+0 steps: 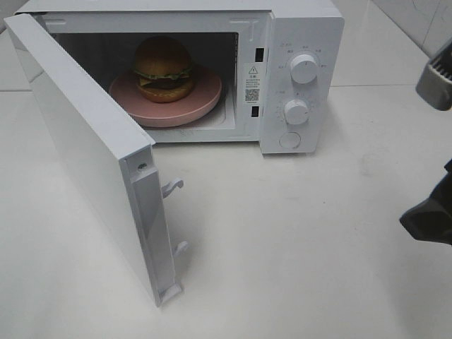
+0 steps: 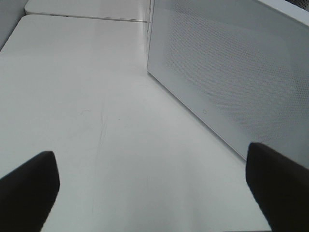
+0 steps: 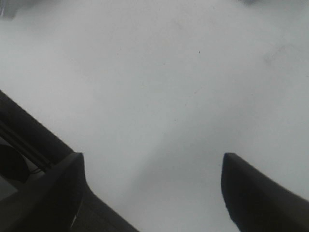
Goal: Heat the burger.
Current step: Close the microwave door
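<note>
White tabletop carries everything, so start at its left. Your left jaws stand wide apart with nothing between them, low over the bare surface. They are just beside the outer, mesh-patterned face of the microwave door, a spot that looks chosen so a sideways push can swing it shut. The door itself stands fully open toward the left, its two latch hooks jutting free from the edge, which leaves the cavity exposed.

Inside the microwave sits the burger, upright on the pink plate and roughly centred in the cavity. In my judgement it is loaded, with closing and starting not yet done.

Right of the opening you have the upper dial, the lower dial and a round button, none of them touched. Further right, your right arm sits at the edge of the scene, well apart from the controls. Its jaws are parted and empty above bare tabletop, probably parked clear of the door's swing and ready for the dials.
</note>
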Controlling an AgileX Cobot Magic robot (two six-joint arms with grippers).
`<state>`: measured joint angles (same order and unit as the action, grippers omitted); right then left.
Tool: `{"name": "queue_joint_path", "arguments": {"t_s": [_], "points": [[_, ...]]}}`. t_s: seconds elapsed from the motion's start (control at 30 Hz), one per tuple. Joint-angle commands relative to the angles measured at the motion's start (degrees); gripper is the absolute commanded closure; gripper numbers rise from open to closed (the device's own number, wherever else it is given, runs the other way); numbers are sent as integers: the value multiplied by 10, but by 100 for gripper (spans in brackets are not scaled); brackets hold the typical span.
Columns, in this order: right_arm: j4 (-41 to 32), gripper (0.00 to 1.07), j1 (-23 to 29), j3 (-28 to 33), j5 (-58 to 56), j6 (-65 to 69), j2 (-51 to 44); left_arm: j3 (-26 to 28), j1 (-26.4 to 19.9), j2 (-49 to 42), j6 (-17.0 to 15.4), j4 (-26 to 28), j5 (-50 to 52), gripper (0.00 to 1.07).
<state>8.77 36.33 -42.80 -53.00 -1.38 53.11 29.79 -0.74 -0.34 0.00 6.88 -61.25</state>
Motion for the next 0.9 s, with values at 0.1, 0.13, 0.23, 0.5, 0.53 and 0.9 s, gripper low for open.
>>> {"name": "queue_joint_path", "arguments": {"t_s": [0.1,0.13,0.23,0.5,0.53,0.9], "points": [[-1,31,-2,3,-58,8,-33,-1,1,-9,-4,2,1,8],[-1,31,-2,3,-58,8,-33,-1,1,-9,-4,2,1,8],[-2,31,-2,3,-83,14,-52,-1,1,-9,-4,2,1,8],[-3,31,-2,3,-124,34,-106,-1,1,-9,-4,2,1,8],[-5,31,-2,3,-128,40,-123,-1,1,-9,-4,2,1,8],[2,31,-2,48,-124,46,-264,-1,1,-9,-4,2,1,8]]}}
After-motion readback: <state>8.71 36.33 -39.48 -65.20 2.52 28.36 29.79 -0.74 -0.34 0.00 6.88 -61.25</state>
